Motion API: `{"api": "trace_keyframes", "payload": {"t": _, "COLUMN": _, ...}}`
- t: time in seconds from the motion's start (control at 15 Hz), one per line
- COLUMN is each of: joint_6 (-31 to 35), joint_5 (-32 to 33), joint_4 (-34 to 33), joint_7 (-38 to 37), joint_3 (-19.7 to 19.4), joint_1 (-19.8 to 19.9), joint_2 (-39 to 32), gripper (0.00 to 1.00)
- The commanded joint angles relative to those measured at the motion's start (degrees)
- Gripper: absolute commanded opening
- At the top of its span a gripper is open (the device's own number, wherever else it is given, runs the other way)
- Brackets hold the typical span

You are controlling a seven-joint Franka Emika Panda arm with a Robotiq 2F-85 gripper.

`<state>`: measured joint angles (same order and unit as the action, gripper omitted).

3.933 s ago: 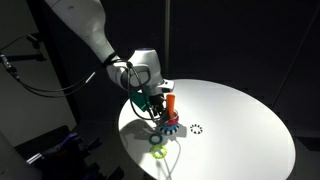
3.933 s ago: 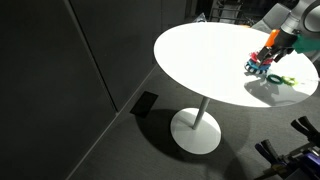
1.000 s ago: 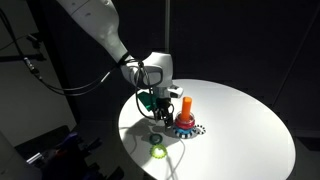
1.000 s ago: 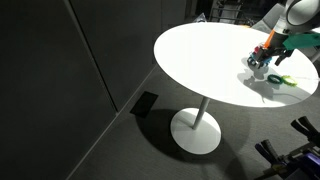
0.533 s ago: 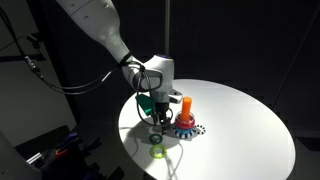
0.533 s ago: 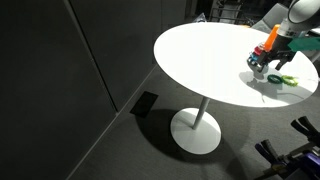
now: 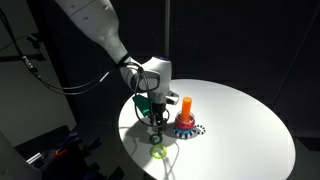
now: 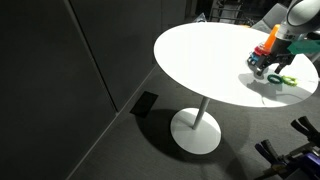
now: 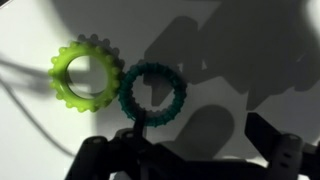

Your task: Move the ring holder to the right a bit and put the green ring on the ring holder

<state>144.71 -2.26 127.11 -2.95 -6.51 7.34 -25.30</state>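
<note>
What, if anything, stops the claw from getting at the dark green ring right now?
Probably nothing, so yes. In the wrist view the green ring lies bare on the table just ahead of the open gripper; only the lime ring touches its side and might get nudged.

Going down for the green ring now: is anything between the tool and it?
Nothing visible lies between the tool and the green ring in the wrist view. The lime ring lies right against its edge on one side, so a wide grasp might catch both.
</note>
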Motion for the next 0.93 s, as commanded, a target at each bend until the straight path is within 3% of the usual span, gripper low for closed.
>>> {"api": "trace_keyframes", "payload": {"t": 0.0, "joint_6": -0.27, "joint_5": -0.05, "joint_4": 1.45, "joint_7": 0.52, "joint_3": 0.26, "joint_1": -0.22, "joint_2": 1.69, "gripper": 1.0}}
{"api": "trace_keyframes", "payload": {"t": 0.87, "joint_6": 3.92, "joint_5": 0.18, "joint_4": 3.62, "joint_7": 0.17, "joint_3": -0.04, "joint_1": -0.62, "joint_2": 0.99, "gripper": 1.0}}
